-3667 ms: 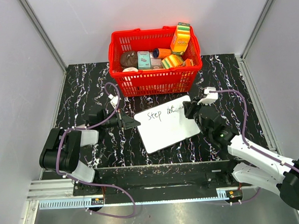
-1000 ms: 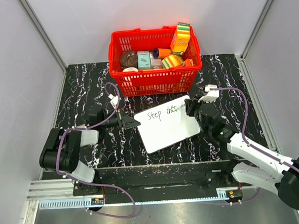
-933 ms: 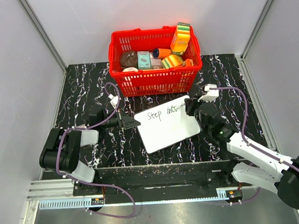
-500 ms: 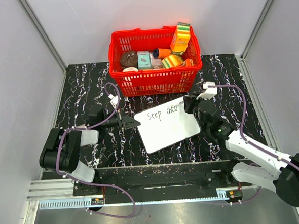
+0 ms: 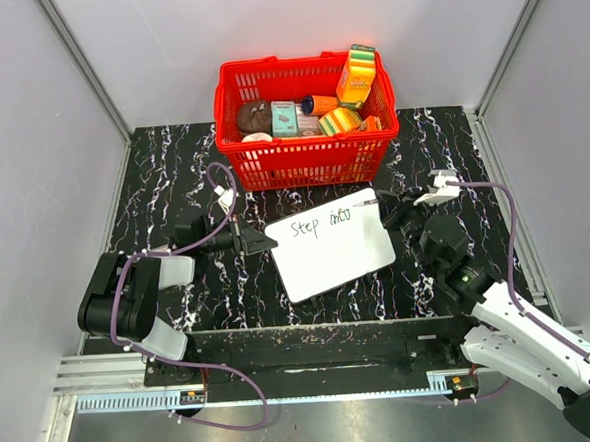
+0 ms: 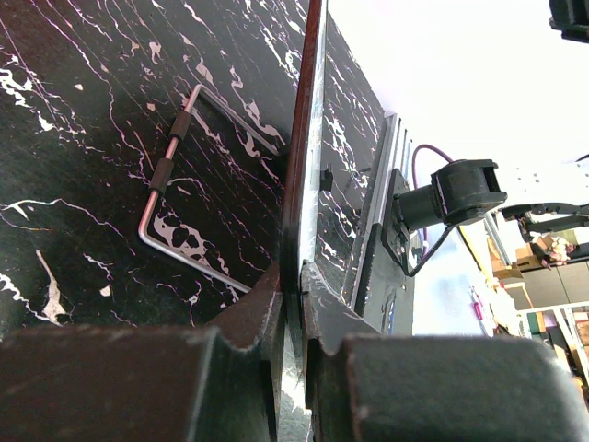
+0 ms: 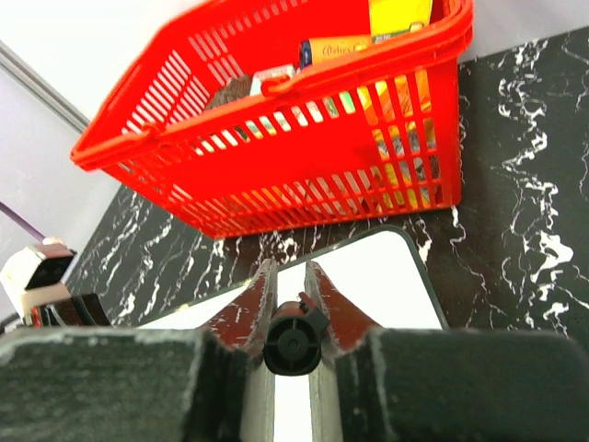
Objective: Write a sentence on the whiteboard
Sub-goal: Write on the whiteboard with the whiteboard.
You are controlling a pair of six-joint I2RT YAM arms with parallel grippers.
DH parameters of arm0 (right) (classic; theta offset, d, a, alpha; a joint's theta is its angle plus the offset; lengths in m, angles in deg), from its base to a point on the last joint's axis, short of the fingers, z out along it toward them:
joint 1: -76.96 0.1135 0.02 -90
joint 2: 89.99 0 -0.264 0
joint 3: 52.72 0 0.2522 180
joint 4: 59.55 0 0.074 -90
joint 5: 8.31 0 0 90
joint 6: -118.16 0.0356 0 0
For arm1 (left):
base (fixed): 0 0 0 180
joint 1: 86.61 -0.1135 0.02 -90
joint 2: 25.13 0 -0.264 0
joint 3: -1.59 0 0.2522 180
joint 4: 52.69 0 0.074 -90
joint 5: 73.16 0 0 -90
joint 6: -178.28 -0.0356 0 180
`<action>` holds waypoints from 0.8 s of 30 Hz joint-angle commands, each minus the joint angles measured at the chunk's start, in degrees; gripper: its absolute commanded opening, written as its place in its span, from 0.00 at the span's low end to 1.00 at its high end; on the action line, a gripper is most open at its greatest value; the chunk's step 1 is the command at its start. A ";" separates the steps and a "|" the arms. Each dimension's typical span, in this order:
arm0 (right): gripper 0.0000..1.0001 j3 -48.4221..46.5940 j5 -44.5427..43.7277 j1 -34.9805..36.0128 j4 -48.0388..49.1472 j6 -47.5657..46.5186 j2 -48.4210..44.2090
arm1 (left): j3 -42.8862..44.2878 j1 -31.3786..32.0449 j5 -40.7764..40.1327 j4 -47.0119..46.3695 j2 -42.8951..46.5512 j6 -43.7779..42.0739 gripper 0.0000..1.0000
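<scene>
The right arm has swung off to the right since half a second ago. Then its right fingers [image 5: 396, 209] hung over the upper right corner of the board [image 5: 332, 251]; now they sit just past the board's right edge, and the wrist camera has moved further toward the right of the frame. They are pinching a marker [image 7: 293, 339], seen end-on from the wrist. Its thin tip points back at that corner, but I cannot tell whether it touches.

The writing [image 5: 320, 222] reads "Step into" in one line along the top of the board. A few seconds ago the second word was not finished.

Nothing else has shifted. The board lies tilted in the middle of the black marbled surface [image 5: 167, 179], just in front of the red basket [image 5: 306, 155]. The left fingers [image 6: 262, 308] stay clamped on its left edge, which the left wrist view shows edge-on.
</scene>
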 commanded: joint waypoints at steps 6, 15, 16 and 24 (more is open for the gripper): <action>0.00 2.53 3.08 -0.40 -3.70 2.35 -1.70 | 1.42 0.88 -0.49 0.38 -1.20 -5.09 0.00; 0.00 2.18 3.61 -0.31 -5.46 3.32 -1.96 | 1.51 0.97 -0.75 0.73 -1.20 -5.35 0.00; 0.00 2.18 3.43 -0.31 -5.54 3.41 -2.14 | 1.42 0.97 -0.67 0.65 -1.20 -5.27 0.00; 0.00 2.88 2.82 -0.31 -5.72 3.15 -3.72 | 1.51 0.97 -0.67 0.65 -1.12 -5.27 0.00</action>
